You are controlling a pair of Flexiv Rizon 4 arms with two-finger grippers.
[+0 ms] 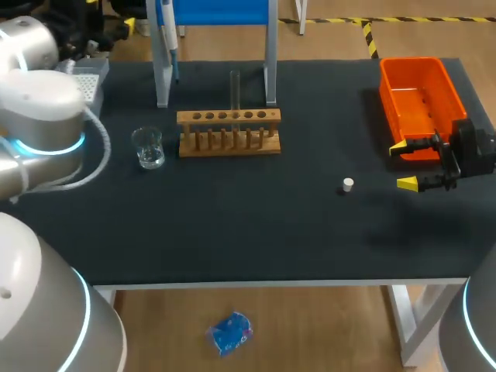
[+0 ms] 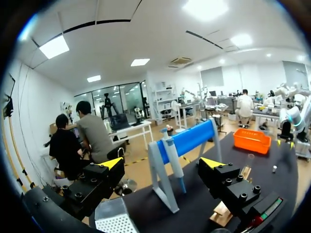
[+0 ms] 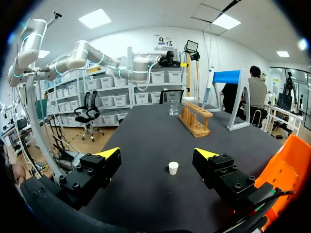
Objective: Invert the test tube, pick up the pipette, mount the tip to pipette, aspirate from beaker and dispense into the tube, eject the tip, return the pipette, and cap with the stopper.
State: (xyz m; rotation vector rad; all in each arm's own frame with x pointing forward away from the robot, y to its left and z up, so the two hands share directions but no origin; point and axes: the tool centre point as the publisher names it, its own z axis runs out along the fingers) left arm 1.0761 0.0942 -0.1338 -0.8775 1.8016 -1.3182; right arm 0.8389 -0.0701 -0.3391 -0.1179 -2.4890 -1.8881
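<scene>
A clear test tube stands upright in the wooden rack at the table's back middle. Left of the rack sits a glass beaker. The pipette hangs on the blue-topped stand behind them. A small white stopper lies on the black mat to the right. My right gripper is open just right of it; in its wrist view the stopper lies a little ahead of the open right gripper. My left gripper is open and empty, with the pipette ahead of it.
An orange bin stands at the back right, close behind my right gripper. A tip box sits at the back left, under the left gripper's fingers in the left wrist view. The table's front edge runs below the stopper.
</scene>
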